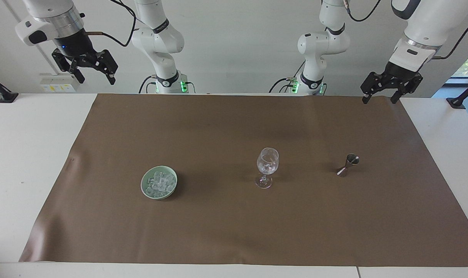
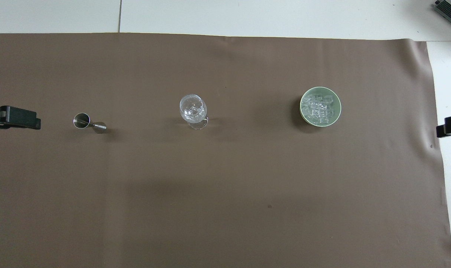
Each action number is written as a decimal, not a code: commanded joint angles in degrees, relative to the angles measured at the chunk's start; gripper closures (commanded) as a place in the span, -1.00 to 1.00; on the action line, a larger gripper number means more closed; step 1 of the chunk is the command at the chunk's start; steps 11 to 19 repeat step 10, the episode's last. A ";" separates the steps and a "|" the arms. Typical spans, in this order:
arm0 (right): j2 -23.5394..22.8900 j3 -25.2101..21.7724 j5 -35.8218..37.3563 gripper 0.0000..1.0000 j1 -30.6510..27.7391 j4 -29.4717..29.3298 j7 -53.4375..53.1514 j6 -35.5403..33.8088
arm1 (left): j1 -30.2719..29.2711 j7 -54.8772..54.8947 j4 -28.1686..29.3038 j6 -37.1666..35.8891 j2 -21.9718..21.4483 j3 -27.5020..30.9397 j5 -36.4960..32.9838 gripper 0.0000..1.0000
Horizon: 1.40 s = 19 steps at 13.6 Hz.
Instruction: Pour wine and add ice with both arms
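I had the left gripper [image 1: 385,92] and right gripper [image 1: 86,68] both spread empty, raised by the mat's [image 1: 234,231] left and right ends. The ice [image 1: 159,182] sat heaped in the green bowl [image 1: 144,184] mid-mat; the wine glass [image 1: 268,166] and jigger [image 1: 347,165] looked tippable if clipped.

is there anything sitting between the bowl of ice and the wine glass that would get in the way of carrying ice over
Nothing visible does. Only bare brown mat lies between the green bowl of ice and the wine glass. The metal jigger stands beside the glass, toward the left arm's end, off that path.
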<state>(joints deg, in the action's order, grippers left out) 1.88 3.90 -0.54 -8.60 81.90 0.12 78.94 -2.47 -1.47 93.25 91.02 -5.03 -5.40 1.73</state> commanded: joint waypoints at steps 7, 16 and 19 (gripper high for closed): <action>1.37 0.23 -0.69 -1.00 -0.36 1.51 0.85 0.16 | -0.16 -0.03 0.00 -1.20 -0.68 0.74 0.73 -1.00; 1.37 0.23 -0.78 -1.00 -0.36 1.51 0.85 0.16 | -0.34 -0.03 0.00 -1.20 -0.68 0.74 0.73 -1.00; 1.37 0.23 -0.78 -1.00 -0.36 1.51 0.85 0.16 | -0.34 -0.03 0.00 -1.20 -0.68 0.74 0.73 -1.00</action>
